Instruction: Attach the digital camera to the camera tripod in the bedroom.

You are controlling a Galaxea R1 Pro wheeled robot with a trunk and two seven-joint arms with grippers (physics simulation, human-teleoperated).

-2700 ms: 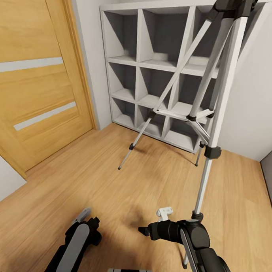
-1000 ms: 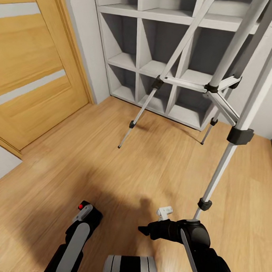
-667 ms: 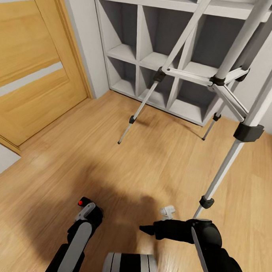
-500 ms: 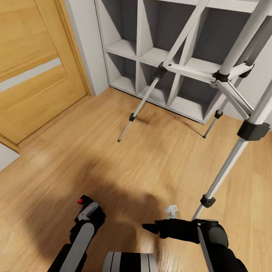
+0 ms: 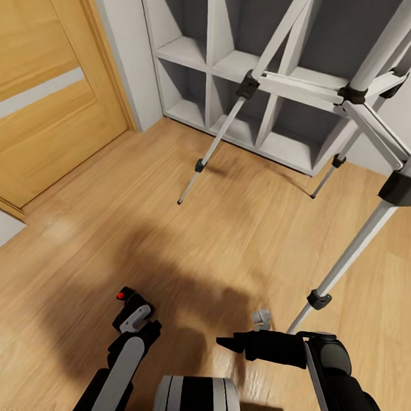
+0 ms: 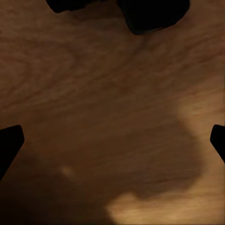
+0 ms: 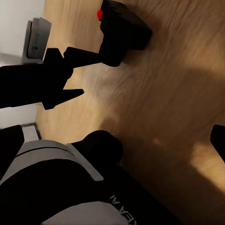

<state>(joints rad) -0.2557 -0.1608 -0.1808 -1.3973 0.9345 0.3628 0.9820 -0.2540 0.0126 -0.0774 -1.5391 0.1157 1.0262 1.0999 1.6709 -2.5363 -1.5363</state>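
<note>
- The camera tripod (image 5: 353, 104) stands on the light wood floor (image 5: 228, 230) of the bedroom, just before the white cube shelf (image 5: 236, 57).
- One silver leg of the tripod (image 5: 217, 140) slants down toward the door side and ends on the floor in front of the shelf; a second leg (image 5: 329, 175) lands close to the shelf's foot.
- The third leg (image 5: 359, 242) runs down nearest the robot and passes just beside the right arm; its black joint (image 5: 318, 299) sits directly above that arm.
- Grey cross braces (image 5: 300, 90) join the legs at a black hub (image 5: 352, 94).
- The wooden door (image 5: 49, 97) with a pale stripe stands well to the left of the tripod, past a strip of grey-white wall (image 5: 125, 52).
- The left gripper (image 5: 132, 313) is just beside the digital camera (image 5: 129, 302), its red button (image 7: 100, 13) showing on top; the fingers are spread with only floor between them.
- The camera is well short of the tripod's legs, lying on the floor.
- The right gripper (image 5: 229, 343) points toward the left arm, between it and the near tripod leg; I cannot tell how far its fingers are spread.
- A dark shadow (image 5: 167, 269) lies on the floor between the robot and the tripod.
</note>
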